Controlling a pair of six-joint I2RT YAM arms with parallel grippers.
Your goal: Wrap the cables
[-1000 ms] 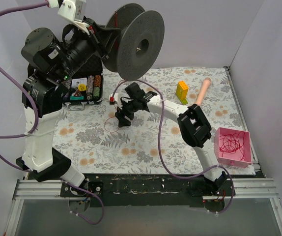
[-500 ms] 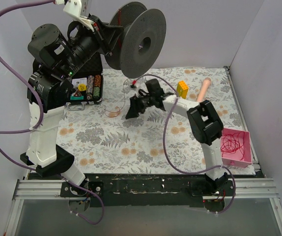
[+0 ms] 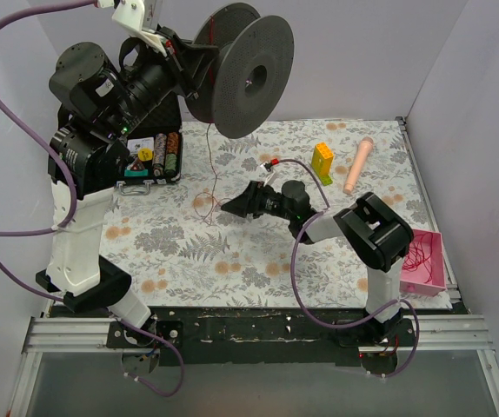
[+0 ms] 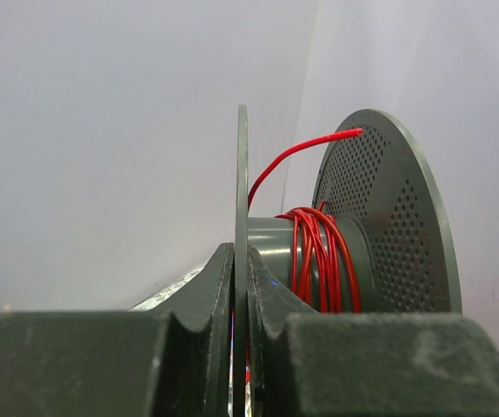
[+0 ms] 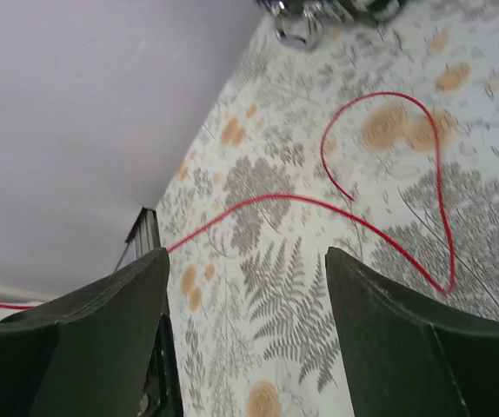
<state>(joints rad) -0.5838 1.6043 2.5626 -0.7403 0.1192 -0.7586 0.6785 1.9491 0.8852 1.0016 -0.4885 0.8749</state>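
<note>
My left gripper [image 3: 190,71] is shut on the flange of a dark grey spool [image 3: 248,76] and holds it high above the back of the table. In the left wrist view the flange [image 4: 242,217] is pinched between my fingers, and red cable [image 4: 319,256] is wound on the hub with one end sticking up. A thin red cable [image 3: 211,165] hangs from the spool to the floral cloth and ends in a small loop [image 3: 202,205]. My right gripper [image 3: 232,208] is open and empty, low over the cloth just right of that loop. The right wrist view shows the cable [image 5: 319,205] lying ahead of the open jaws [image 5: 245,334].
A pink tray [image 3: 432,276] with a tangle of red cable sits at the right edge. A yellow brick [image 3: 322,162] and a pinkish cylinder [image 3: 358,165] lie at the back right. An open black case [image 3: 150,157] stands at the back left. Walls close the back and both sides.
My right arm has folded back and risen a little, the gripper now lying low and pointing left. The cable now hangs straight from the spool. The left arm shifted slightly a second ago, then held.
</note>
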